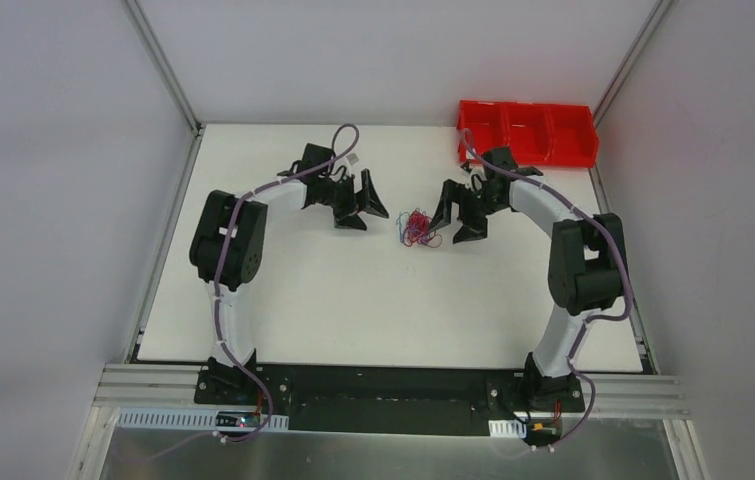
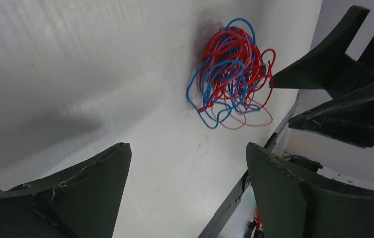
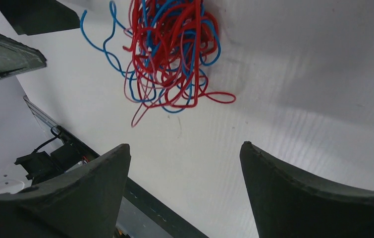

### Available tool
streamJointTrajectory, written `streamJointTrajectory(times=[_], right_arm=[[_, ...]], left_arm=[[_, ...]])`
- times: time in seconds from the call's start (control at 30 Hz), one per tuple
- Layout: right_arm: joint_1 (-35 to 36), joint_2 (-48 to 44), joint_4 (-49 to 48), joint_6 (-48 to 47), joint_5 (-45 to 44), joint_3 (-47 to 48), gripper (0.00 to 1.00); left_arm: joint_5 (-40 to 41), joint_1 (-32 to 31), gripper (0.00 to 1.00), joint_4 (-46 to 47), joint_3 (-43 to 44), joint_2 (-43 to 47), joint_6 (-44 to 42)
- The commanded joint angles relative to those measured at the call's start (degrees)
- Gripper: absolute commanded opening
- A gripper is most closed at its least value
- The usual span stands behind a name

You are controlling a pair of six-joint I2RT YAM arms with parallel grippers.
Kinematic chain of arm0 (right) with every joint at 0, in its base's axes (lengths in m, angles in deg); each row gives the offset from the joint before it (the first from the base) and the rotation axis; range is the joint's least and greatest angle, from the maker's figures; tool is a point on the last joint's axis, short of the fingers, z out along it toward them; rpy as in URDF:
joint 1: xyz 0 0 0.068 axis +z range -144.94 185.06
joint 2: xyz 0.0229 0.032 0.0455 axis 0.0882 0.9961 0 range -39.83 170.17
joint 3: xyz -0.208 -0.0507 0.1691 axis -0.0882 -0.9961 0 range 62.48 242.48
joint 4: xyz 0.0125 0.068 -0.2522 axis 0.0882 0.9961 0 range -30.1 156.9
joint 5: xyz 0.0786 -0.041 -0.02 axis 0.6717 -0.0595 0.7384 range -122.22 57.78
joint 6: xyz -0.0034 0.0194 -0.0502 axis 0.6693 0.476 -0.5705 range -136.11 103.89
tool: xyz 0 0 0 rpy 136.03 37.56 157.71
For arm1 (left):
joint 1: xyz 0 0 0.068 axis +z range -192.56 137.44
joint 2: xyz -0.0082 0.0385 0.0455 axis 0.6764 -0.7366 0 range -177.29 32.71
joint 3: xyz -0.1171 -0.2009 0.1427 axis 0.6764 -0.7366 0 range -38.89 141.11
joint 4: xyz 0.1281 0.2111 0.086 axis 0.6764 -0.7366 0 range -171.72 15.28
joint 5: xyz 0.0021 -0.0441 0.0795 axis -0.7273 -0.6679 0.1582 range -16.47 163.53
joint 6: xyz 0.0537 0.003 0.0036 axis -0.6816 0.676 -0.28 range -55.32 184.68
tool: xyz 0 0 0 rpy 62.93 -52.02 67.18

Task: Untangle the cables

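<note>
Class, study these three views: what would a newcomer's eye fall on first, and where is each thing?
The tangle of red and blue cables stands out against the white table, lying toward its far side. The left gripper and the right gripper flank it, both open and empty. A red bin sits at the table's far right corner.

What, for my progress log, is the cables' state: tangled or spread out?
Tangled: the cables sit in one looping red-and-blue clump, none pulled free.
</note>
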Motion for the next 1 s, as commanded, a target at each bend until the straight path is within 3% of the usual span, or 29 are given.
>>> streamJointTrajectory(times=[0.0, 0.27, 0.37, 0.53, 0.63, 0.97], right_arm=[[0.74, 4.02, -7.32, 5.29, 1.55, 2.81, 0.83], [2.07, 11.66, -10.44, 7.08, 0.73, 5.17, 0.67], [2.30, 12.86, -11.17, 7.68, 0.01, 5.21, 0.59], [2.58, 12.27, -10.84, 6.90, -0.39, 3.34, 0.30], [2.28, 9.08, -8.44, 4.62, -2.45, 2.01, 0.01], [-2.93, -6.70, 0.33, -1.62, -10.42, -3.04, 0.00]], left_arm=[[-4.00, -2.80, 0.87, 17.80, 2.47, -6.34, 10.77], [-3.62, -6.71, 0.83, 26.19, 5.93, -15.27, 16.57], [-4.02, -7.87, 0.76, 28.29, 5.81, -17.34, 18.36], [-5.41, -9.11, 0.37, 27.62, 4.96, -17.18, 18.31], [-5.81, -8.07, 0.03, 24.31, 3.54, -12.38, 15.05], [-3.95, 4.67, 0.00, 5.88, -9.42, 12.95, 1.58]])
